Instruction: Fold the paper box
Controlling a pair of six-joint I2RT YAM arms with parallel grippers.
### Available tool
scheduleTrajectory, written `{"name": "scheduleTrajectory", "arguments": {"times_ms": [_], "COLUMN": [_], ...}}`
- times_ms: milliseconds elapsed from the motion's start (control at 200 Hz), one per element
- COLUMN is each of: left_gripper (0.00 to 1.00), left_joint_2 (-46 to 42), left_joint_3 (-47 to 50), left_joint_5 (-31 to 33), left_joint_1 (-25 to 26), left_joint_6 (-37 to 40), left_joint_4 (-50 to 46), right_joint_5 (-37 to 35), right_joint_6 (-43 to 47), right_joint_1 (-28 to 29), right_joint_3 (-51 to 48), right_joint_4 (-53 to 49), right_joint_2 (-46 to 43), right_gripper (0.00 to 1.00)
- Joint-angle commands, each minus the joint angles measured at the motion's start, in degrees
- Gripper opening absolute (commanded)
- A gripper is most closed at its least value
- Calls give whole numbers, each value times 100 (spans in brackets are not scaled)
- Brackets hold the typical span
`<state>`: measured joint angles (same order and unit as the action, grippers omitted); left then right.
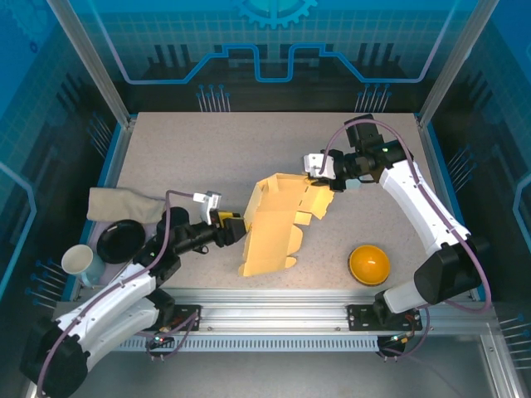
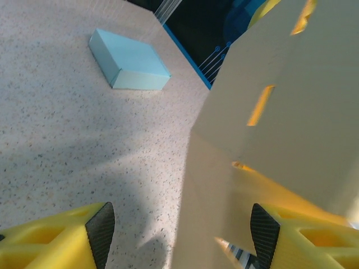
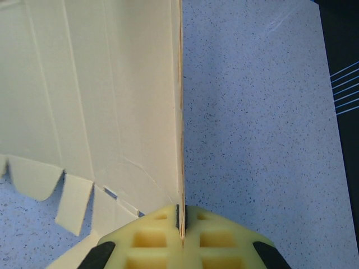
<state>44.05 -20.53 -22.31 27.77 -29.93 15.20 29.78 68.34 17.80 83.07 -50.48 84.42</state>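
Box [image 1: 278, 224] is held up over mid-table, mostly unfolded.
Your right gripper [image 1: 319, 174] is pinched shut on its far edge to steady it; your left gripper [image 1: 236, 228] sits open around the near-left wall, likely ready to press it.

Our left arm stretches low toward the middle, left hand [image 1: 233, 226] spread wide. Our right arm arches over, right hand [image 1: 320, 172] pinched on an edge of the paper box [image 1: 270, 220].
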Motion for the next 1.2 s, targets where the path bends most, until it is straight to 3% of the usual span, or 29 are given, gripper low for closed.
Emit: {"name": "scheduleTrajectory", "arguments": {"times_ms": [0,135,500,590,810,1065,1195], "left_gripper": [69,68,66,60,28,9,10], "left_joint_2": [-143,64,517,514,393,55,-7], "left_joint_3": [-174,-153,-372,-386,-340,-206,-187], "left_joint_5": [-18,-421,-409,-363,-229,108,357], "left_joint_1": [37,44,111,127,149,159,154], "left_joint_6": [24,-47,-130,-76,-13,99,119], "left_joint_4": [-128,76,471,529,528,287,-14], "right_joint_5": [281,327,780,948,995,976,909], "right_joint_6": [-70,-110,-46,4,15,13,-28], "right_joint_1": [-94,-108,-120,-127,-153,-158,-136], "right_joint_3": [46,60,-1,-62,-98,-122,-172], "right_joint_4": [-28,12,-78,-94,-102,-95,12], "right_joint_2": [-137,-127,-154,-188,-200,-176,-213], "right_gripper": [0,0,0,0,0,0,0]}}
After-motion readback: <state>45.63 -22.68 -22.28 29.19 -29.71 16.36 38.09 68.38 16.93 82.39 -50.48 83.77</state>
